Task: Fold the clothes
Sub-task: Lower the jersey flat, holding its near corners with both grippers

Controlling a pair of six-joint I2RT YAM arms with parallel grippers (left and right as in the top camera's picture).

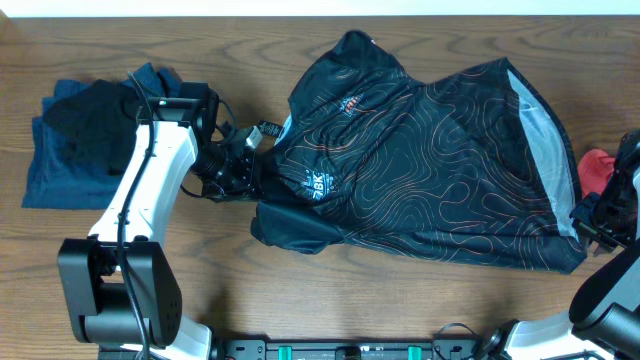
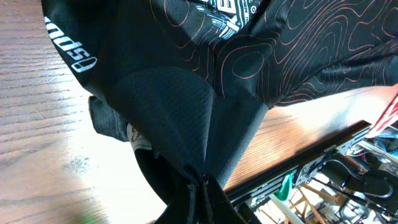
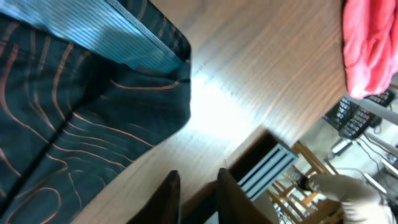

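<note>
Left fingers [image 2: 214, 205] pinched tight together, right fingers [image 3: 168, 202] slightly apart and empty.

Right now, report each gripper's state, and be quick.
Left gripper: closed, pinching a fold of the black shirt.
Right gripper: open a little, holding nothing; the shirt's corner lies beside it on the table.

Overhead looks straight down; both wrist views close, oblique, sharing shirt [image 1: 420, 170], tabletop [image 1: 100, 40].

A robotics lab: wood-grain table [image 1: 400, 300], white robot arm [image 1: 150, 190], cables [image 2: 348, 171] off its edge.
</note>
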